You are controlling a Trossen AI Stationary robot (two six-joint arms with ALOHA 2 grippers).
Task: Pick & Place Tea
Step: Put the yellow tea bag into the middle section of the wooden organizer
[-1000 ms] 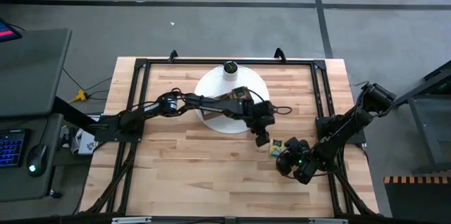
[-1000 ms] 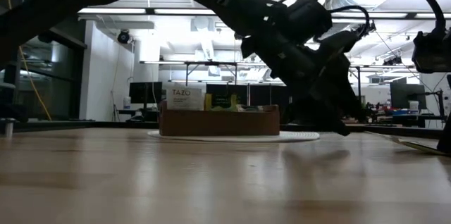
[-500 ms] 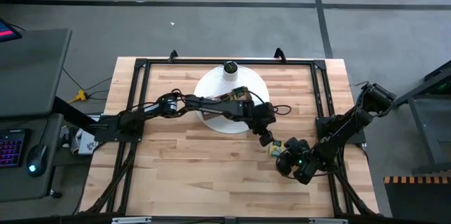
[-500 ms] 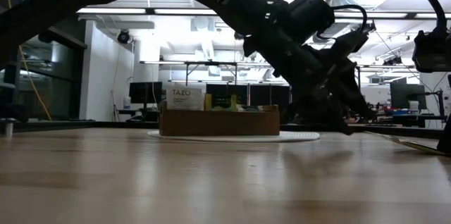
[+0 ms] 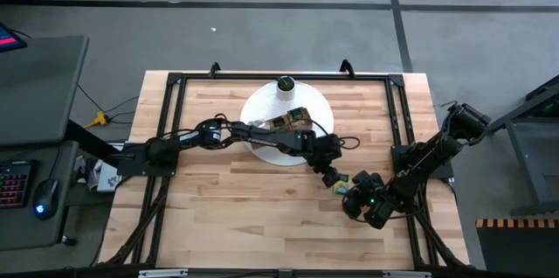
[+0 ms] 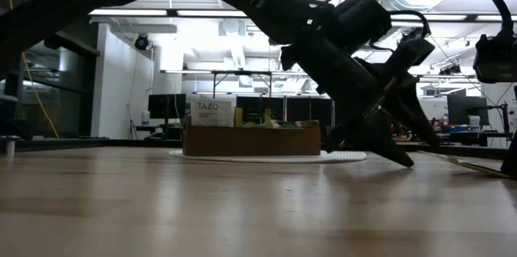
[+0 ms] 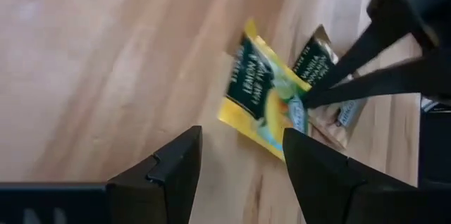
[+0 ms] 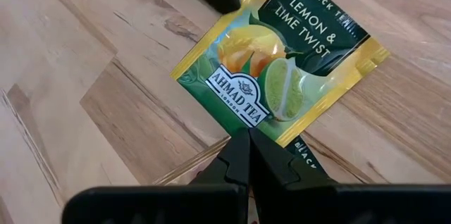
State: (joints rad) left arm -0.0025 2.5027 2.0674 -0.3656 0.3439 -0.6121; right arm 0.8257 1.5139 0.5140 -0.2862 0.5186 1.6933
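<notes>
A yellow-and-green tea sachet [image 8: 282,62] lies low over the wood at the table's right, also seen in the left wrist view [image 7: 264,101] and the high view [image 5: 340,182]. A tan sachet [image 7: 331,83] lies under it. My right gripper [image 8: 246,146] is shut at the yellow-and-green sachet's edge. My left gripper [image 7: 242,139] is open and empty, slanting down just left of the sachets [image 5: 330,176], its tips near the table [image 6: 404,160]. More sachets stand in the brown tray [image 6: 250,137]. My right gripper pinches the yellow-and-green sachet at the middle of one long edge [image 8: 243,131], between its two shut fingertips. The fingers come steeply down from the table's right-near side. The sachet lies flat, printed face up; whether it rests on the table or the tan sachet is also pinched, I cannot tell.
The brown tray [image 5: 288,121] stands on a white round plate [image 5: 262,107] at the table's far middle, with a white cylinder with a dark green top [image 5: 285,86] behind it. A black frame [image 5: 397,112] runs around the table. Bare wood lies at the near left.
My left gripper has gone a little toward the table's right and near edges and down, still just left of the sachets, staying open. My right gripper and the sachets have kept still.
</notes>
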